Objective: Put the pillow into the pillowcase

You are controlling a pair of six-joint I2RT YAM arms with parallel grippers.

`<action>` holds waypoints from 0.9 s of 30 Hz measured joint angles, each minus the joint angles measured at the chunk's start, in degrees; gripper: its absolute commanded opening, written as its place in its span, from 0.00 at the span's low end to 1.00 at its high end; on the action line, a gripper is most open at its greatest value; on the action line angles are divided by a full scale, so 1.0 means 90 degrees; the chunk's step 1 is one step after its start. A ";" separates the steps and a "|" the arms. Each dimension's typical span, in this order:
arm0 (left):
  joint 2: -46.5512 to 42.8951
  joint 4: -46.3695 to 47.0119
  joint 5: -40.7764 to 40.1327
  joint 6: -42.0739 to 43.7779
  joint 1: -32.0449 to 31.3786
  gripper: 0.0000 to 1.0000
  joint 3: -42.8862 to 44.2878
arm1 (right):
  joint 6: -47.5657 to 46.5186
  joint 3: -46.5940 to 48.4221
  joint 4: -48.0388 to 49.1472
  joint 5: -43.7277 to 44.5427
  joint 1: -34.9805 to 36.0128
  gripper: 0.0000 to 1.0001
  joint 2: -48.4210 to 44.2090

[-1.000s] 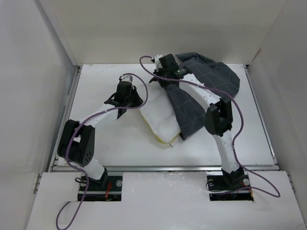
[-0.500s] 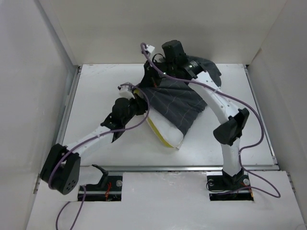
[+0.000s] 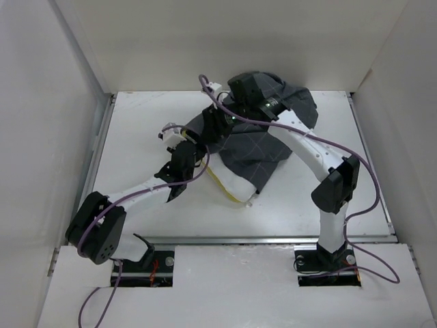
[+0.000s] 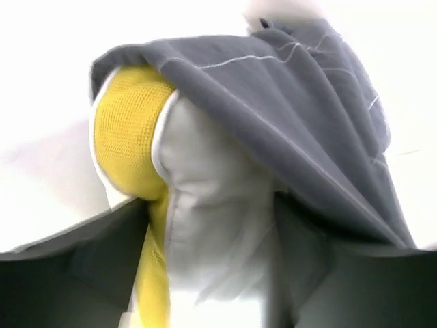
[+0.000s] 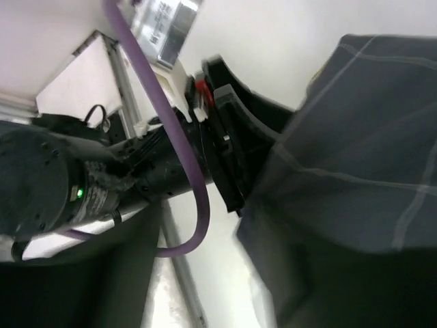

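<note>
Out on the white table (image 3: 136, 137), the large soft white rectangular pillow (image 3: 235, 183) with its yellow seam lay angled. Its near end was bare, and its far end was tucked under the floppy charcoal-grey cloth pillowcase (image 3: 263, 140) with pale grid lines. The left gripper (image 3: 196, 143) sat right at the opening, fingers spread wide with the pillow's yellow-edged end between them and the hem arching over it like a hood. The right gripper (image 3: 217, 124) reached down from the far side into the bunched cloth. Its fingers were spread, not pinching.
</note>
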 measured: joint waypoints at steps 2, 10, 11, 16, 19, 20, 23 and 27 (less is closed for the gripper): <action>-0.0022 -0.0675 -0.0019 -0.0124 -0.0010 1.00 0.0044 | 0.0095 -0.0318 -0.0002 0.0340 0.0114 0.78 0.0000; -0.1824 -0.3424 -0.0112 -0.0665 -0.0240 1.00 -0.0372 | 0.0629 -0.2186 0.0449 0.1780 0.0401 1.00 -0.1540; -0.2115 -0.3716 -0.0090 -0.0675 -0.0308 1.00 -0.0452 | 0.0780 -0.2499 0.0699 0.1933 0.0478 1.00 -0.1960; -0.3526 -0.4697 -0.0090 -0.0641 -0.0255 0.90 -0.0614 | 0.1185 -0.4255 0.0950 0.3417 0.0163 1.00 -0.4197; -0.3808 -0.4532 0.0325 -0.0121 -0.0262 0.90 -0.0614 | 0.1630 -0.5574 0.0937 0.4301 -0.0114 1.00 -0.5183; -0.3755 -0.4410 0.0527 0.0058 -0.0270 0.90 -0.0614 | 0.1807 -0.5960 0.0862 0.4488 -0.0119 1.00 -0.5372; -0.3308 -0.4012 0.1190 0.0614 -0.0423 0.90 -0.0614 | 0.2288 -0.6997 0.0687 0.4857 -0.0175 0.99 -0.5710; -0.2310 -0.3750 0.1807 0.1200 -0.1205 0.89 -0.0600 | 0.2708 -0.8136 0.0665 0.4937 -0.0296 0.96 -0.5836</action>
